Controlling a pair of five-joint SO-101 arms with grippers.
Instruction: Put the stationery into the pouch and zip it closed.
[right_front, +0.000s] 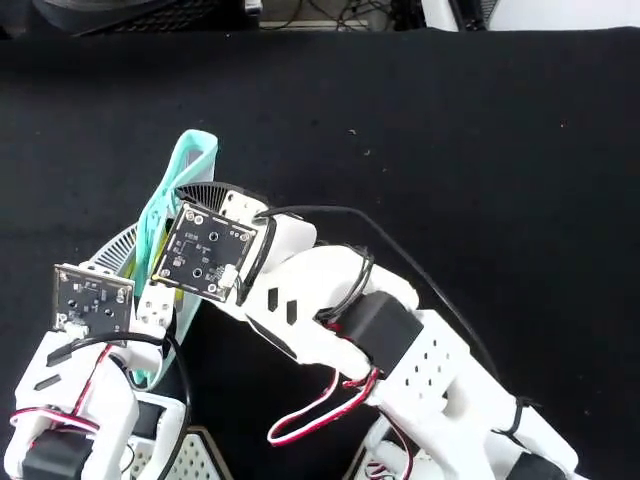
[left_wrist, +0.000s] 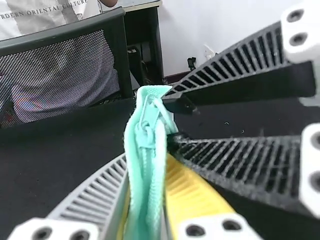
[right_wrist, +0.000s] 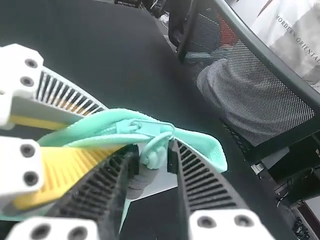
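A mint green pouch (right_front: 190, 165) stands on edge over the black table, held between both grippers. My left gripper (right_front: 150, 232), with one grey and one yellow finger, is shut on the pouch's body (left_wrist: 145, 150) near its zipper edge. My right gripper (right_wrist: 152, 150), with black ribbed fingers, is shut on the mint zipper pull (right_wrist: 152, 159) at the slider. In the left wrist view the right gripper (left_wrist: 172, 122) reaches in from the side, at the pouch's far end. The left gripper (right_wrist: 107, 127) clamps the pouch (right_wrist: 200, 142) just beside the pull. What is inside the pouch is hidden.
Black cloth (right_front: 450, 150) covers the table, with open room to the right and far side. A mesh chair (left_wrist: 65, 65) with a person on it stands beyond the far edge. Both arm bases (right_front: 200, 455) crowd the near edge.
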